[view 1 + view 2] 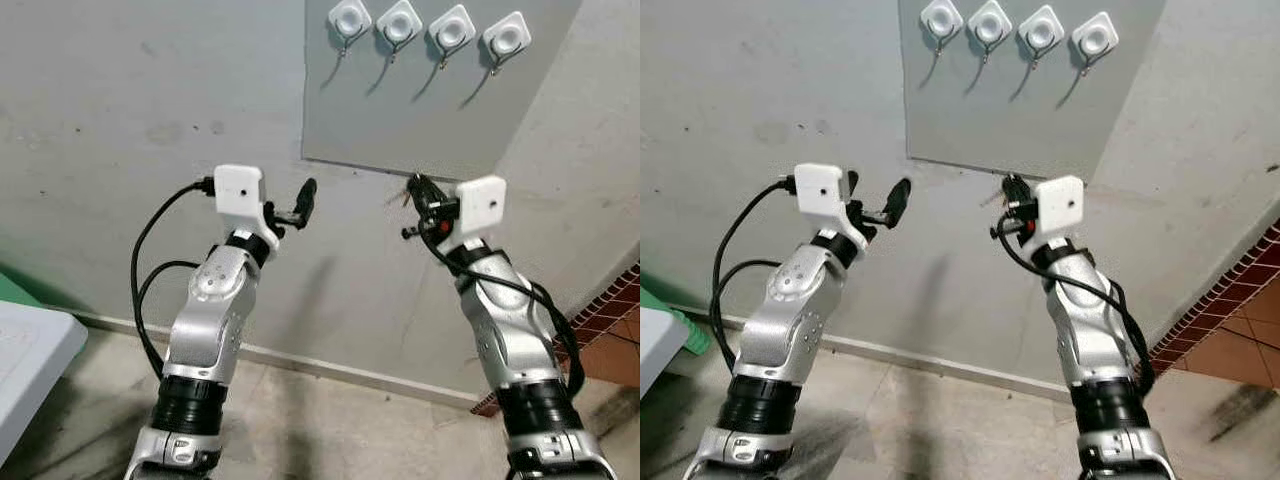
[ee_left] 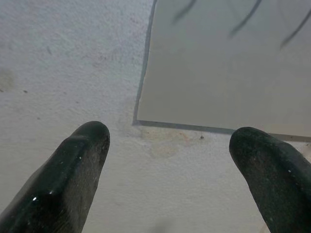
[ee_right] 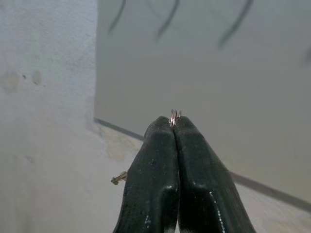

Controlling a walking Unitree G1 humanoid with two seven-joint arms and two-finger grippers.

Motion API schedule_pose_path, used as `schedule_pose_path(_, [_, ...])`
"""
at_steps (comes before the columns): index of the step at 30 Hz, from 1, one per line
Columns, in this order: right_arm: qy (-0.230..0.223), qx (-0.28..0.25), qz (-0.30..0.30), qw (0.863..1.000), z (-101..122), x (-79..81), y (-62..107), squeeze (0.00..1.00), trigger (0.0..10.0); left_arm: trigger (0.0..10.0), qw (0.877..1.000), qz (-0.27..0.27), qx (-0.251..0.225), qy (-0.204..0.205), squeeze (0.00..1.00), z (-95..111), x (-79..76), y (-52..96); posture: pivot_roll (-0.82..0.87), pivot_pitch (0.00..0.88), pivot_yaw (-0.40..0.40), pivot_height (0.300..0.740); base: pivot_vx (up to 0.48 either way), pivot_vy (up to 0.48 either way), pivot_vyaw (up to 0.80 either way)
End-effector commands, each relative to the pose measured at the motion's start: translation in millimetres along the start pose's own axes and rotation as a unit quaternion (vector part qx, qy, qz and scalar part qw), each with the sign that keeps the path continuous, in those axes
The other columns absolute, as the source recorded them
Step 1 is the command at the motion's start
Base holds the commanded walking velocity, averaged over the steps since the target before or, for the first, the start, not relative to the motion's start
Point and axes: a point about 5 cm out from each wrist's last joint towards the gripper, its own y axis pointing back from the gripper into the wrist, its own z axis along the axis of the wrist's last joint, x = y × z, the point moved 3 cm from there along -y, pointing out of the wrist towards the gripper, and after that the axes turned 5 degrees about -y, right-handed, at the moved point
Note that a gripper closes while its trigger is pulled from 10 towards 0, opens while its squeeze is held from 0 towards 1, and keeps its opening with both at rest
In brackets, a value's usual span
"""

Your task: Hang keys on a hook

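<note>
Several white square hooks line the top of a grey panel on the wall. My right gripper is raised just below the panel's lower edge, shut on the keys. The key ring pokes out between the fingertips, and a key tip sticks out beside the fingers. My left gripper is raised to the left at about the same height, open with nothing in it; its fingers point at the panel's lower left corner.
The grey plaster wall is close ahead, with a baseboard at the floor. A white table corner sits low on the left. Red tiling shows at the lower right.
</note>
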Motion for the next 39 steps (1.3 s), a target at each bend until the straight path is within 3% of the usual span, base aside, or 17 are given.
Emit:
schedule_pose_path(1, [-0.002,-0.018,0.008,1.000,9,0.9,-8.7,0.00,10.0,10.0,1.000,-0.008,-0.007,-0.004,0.00,7,-2.9,-5.3,0.02,0.072,-0.045,0.740,0.000,0.000,0.00])
schedule_pose_path(19, [-0.016,-0.090,0.052,0.994,53,11.5,-53.1,0.00,10.0,10.0,0.998,-0.049,-0.028,-0.009,0.00,26,-19.0,-12.6,0.02,0.086,-0.041,0.740,0.000,0.000,0.00])
schedule_pose_path(39, [-0.039,-0.143,0.058,0.987,86,1.3,-71.9,0.00,10.0,10.0,0.996,-0.077,-0.046,-0.021,0.00,43,-30.6,-10.0,0.03,0.126,-0.043,0.740,0.000,0.000,0.00])
